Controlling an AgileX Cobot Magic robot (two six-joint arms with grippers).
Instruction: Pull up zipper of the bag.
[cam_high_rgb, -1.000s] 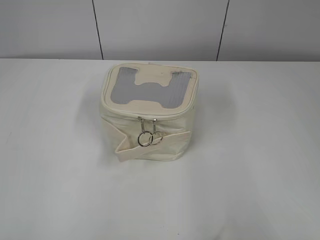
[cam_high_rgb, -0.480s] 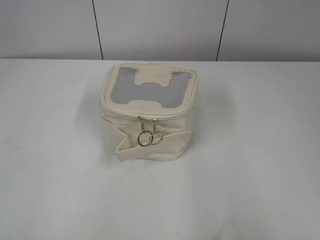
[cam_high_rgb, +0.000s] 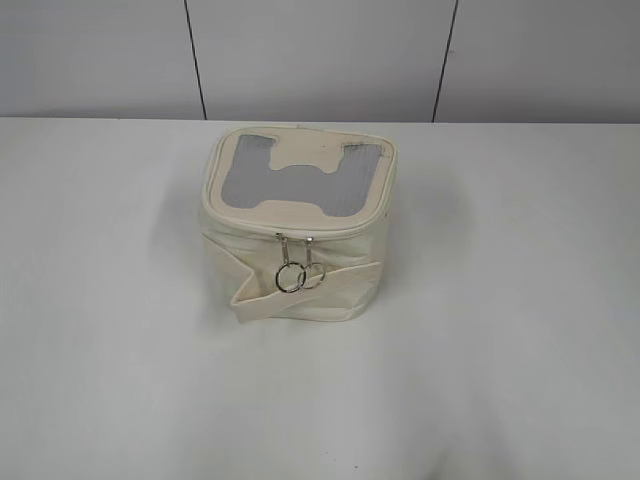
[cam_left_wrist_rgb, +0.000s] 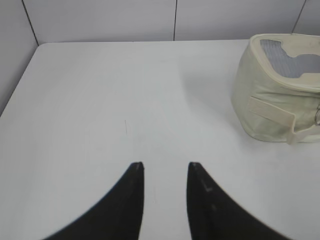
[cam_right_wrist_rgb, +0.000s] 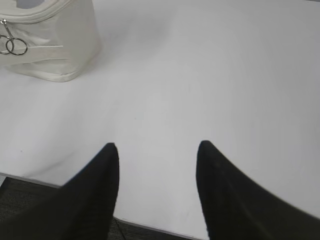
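- A white tabletop (cam_high_rgb: 520, 300) is backed by a grey panelled wall (cam_high_rgb: 320, 55).
- The bag (cam_high_rgb: 297, 225) is set mid-table, nearer the far edge, zipper (cam_high_rgb: 290, 233) pulls hung in front; no change is seen.
- Left gripper (cam_left_wrist_rgb: 165, 170) and right gripper (cam_right_wrist_rgb: 157, 150) are held spread, empty.

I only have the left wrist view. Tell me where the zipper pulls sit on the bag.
Observer: Both pulls hang side by side on the front face of the bag, their rings overlapping, just below the top panel's rim.
Operator: Report the right pincer.
Observer: The right pincer is open and empty, over bare table; the bag lies at the upper left of its view, untouched.
Operator: Say whether either arm shows in the exterior view.
Observer: Neither does; only the bag and table appear there.
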